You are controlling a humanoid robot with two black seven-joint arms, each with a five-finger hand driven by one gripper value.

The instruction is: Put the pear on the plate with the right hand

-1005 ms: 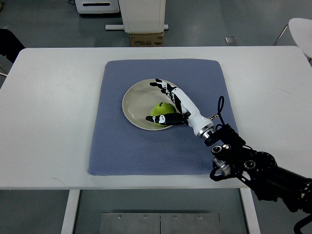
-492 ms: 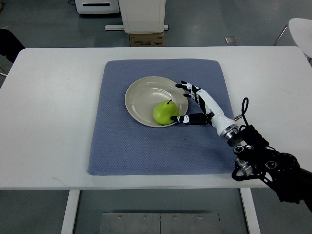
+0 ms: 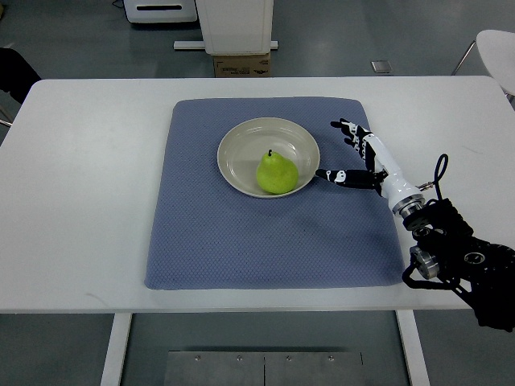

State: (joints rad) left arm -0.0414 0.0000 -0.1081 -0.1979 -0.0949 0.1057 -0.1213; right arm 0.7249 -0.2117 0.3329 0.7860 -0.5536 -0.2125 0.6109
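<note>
A green pear (image 3: 276,173) stands upright in the cream plate (image 3: 244,145), toward its near right side. The plate rests on a blue-grey mat (image 3: 209,233) in the middle of the white table. My right hand (image 3: 342,153) hovers over the mat's right part, just right of the plate, its fingers spread and holding nothing. The tip of its thumb is right at the plate's rim. Its black arm comes in from the lower right corner. The left arm is out of the picture.
The white table (image 3: 88,193) stretches around the mat on all sides. Beyond its far edge stand a white pedestal with a cardboard box (image 3: 241,63) and, at the top right, part of a white chair (image 3: 495,48).
The right hand let go of the pear and drew back to the right, off the plate. The plate shifted a little to the right with the pear, which now stands upright.
</note>
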